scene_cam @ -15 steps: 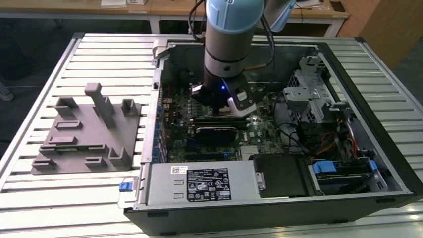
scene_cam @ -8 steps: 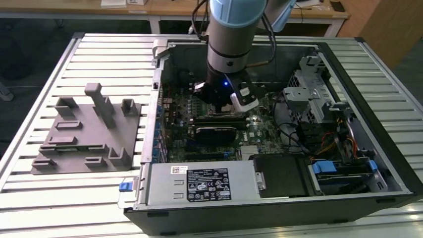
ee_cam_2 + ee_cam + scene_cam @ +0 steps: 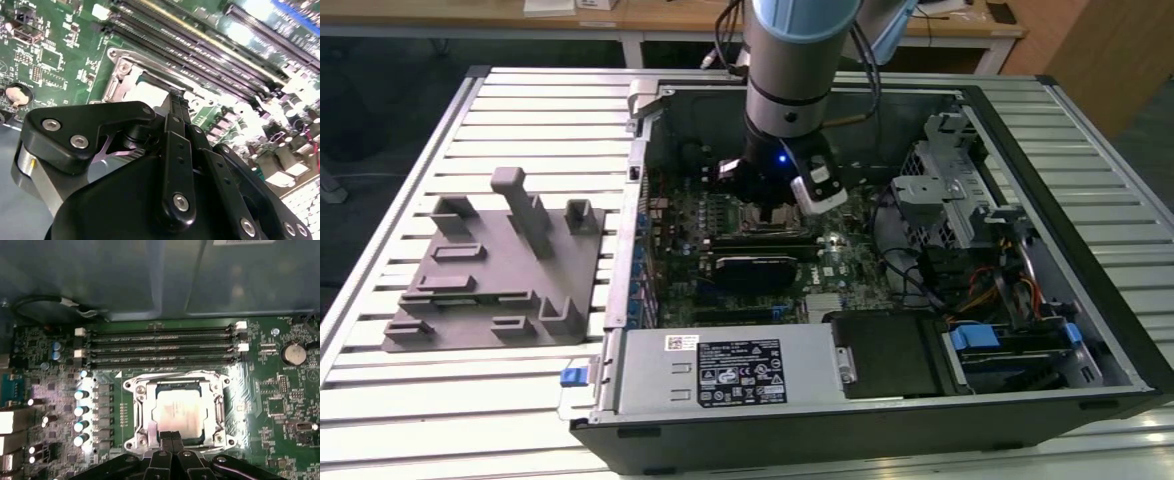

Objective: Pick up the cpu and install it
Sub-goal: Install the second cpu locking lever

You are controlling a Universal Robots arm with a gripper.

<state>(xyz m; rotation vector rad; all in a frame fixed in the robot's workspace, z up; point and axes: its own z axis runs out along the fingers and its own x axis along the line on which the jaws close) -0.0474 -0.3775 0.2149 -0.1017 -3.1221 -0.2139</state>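
The cpu (image 3: 179, 410), a pale silvery square, lies flat inside the metal-framed socket (image 3: 135, 415) of the green motherboard (image 3: 280, 405). It also shows as a bright patch (image 3: 145, 92) in the second wrist view, beyond the black fingers. My gripper (image 3: 172, 436) is shut, its two narrow fingertips pressed together with nothing between them. They hover at the near edge of the cpu, close over the socket frame (image 3: 117, 70). In the exterior view the gripper (image 3: 774, 205) reaches down into the open computer case over the motherboard (image 3: 720, 270).
Several dark memory slots (image 3: 160, 340) run beside the socket. A row of capacitors (image 3: 80, 410) lines its other side, and a coin battery (image 3: 292, 354) sits nearby. A grey moulded tray (image 3: 494, 270) lies at the exterior view's left. The case holds a power supply (image 3: 720, 375) and a drive cage (image 3: 947, 190).
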